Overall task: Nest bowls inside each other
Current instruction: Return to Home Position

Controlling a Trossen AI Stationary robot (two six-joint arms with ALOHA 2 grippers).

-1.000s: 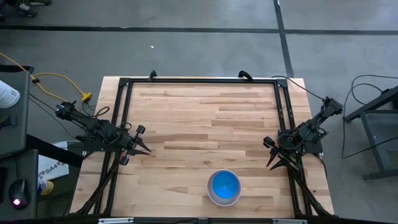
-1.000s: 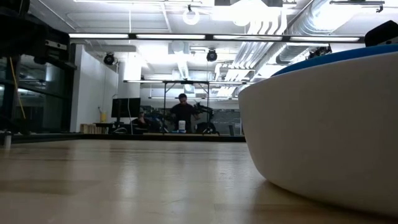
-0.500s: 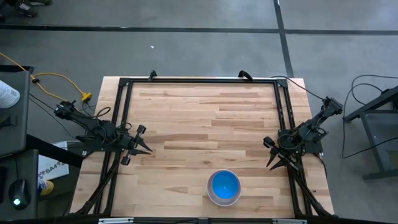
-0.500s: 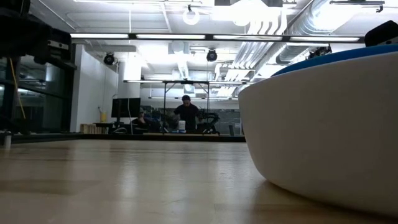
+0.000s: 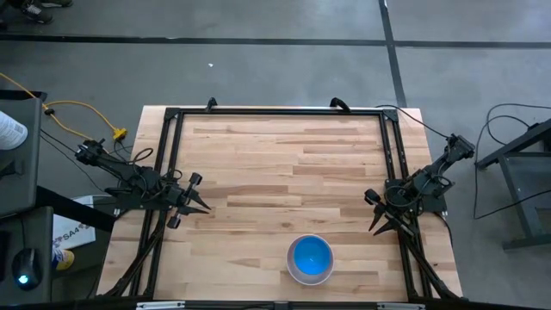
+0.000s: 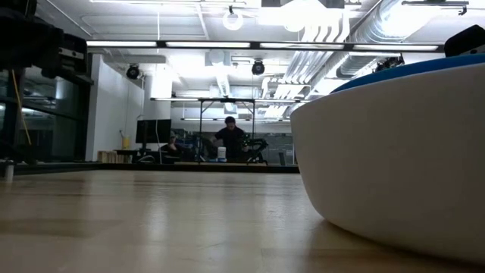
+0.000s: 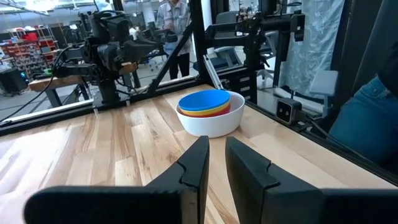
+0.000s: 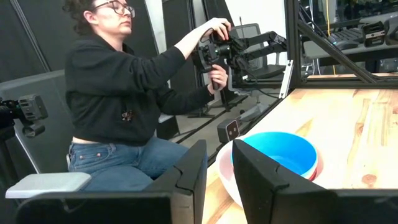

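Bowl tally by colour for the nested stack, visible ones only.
white bowl: 1
blue bowl: 1
yellow bowl: 1, rim only
red bowl: 1, rim only
Total: 4 showing. Anything nested deeper in the stack is hidden.

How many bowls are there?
4 show, nested in one stack on the table: white bowl outside, then red bowl, yellow bowl, blue bowl on top. A fifth may be hidden underneath.
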